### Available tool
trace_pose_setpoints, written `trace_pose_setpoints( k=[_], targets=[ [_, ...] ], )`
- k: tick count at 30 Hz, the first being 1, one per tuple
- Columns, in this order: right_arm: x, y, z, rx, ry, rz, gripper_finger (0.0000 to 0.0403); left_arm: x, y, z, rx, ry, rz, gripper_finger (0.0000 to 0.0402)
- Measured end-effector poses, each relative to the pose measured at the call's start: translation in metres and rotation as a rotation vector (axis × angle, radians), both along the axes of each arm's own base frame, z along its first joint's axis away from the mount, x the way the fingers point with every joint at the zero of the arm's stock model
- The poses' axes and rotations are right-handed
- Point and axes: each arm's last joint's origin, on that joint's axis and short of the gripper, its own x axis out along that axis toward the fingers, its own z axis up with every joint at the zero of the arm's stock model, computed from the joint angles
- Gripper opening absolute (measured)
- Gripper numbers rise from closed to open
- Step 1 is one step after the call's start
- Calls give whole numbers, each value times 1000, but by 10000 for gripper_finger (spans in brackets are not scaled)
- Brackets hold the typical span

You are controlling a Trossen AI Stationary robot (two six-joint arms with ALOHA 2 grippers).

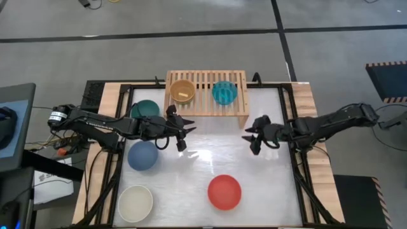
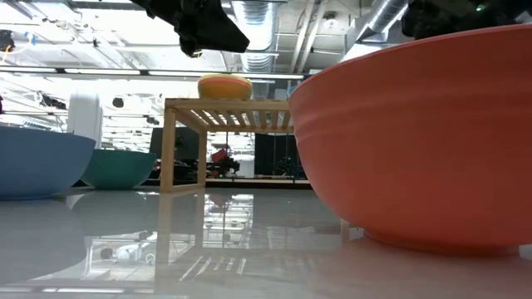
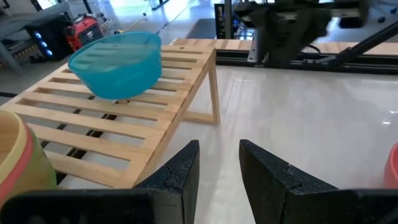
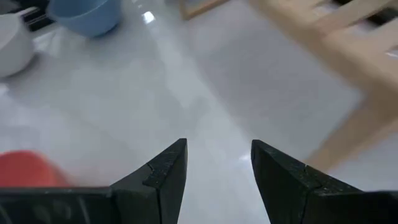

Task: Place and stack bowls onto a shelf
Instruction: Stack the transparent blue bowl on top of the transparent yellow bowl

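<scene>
The light-wood shelf (image 1: pixel 206 102) stands at the table's far middle. On its slatted top sit a yellow bowl (image 1: pixel 182 91), nested in a pink one (image 3: pixel 15 163), and a teal bowl (image 1: pixel 224 93). A dark green bowl (image 1: pixel 145 109), a navy blue bowl (image 1: pixel 142 155), a cream bowl (image 1: pixel 135 203) and a red bowl (image 1: pixel 224 192) rest on the table. My left gripper (image 1: pixel 182 135) hangs open, nothing between its fingers (image 3: pixel 219 168), just in front of the shelf's left part. My right gripper (image 1: pixel 249 135) hangs open and empty (image 4: pixel 219 165) in front of the shelf's right leg.
The table top is white and glossy, with a dark frame (image 1: pixel 299 172) along its sides. Bare table lies between the two grippers and the red bowl. In the low view the red bowl (image 2: pixel 416 141) fills the near right and hides the shelf's right part.
</scene>
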Motion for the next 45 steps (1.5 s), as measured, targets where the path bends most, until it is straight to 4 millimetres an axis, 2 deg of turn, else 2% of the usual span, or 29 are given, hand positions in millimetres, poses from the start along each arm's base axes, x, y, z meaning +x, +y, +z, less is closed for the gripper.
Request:
trace_pose_setpoints(
  k=[8,13,18,24,31,34,39,42,45],
  targets=[
    [21,27,-14,31,-34,93,203,0,0,0,37,10,-10,100],
    [39,38,-36,19,31,114,203,-1,1,-1,119,51,12,100],
    [54,45,-52,103,95,122,203,-1,2,-2,78,42,35,100],
    [74,61,-62,195,165,218,203,-1,2,-2,80,42,35,100],
    [91,72,-69,162,260,269,203,-4,0,2,82,74,32,100],
    [92,74,-69,140,287,269,203,-12,-2,13,66,116,50,100],
    [84,73,-66,53,318,219,203,-41,-9,25,12,164,153,100],
    [79,73,-63,9,327,197,203,-58,-16,19,-50,210,190,100],
    [77,73,-62,-24,327,185,203,-69,-26,3,-117,258,187,100]
  ],
)
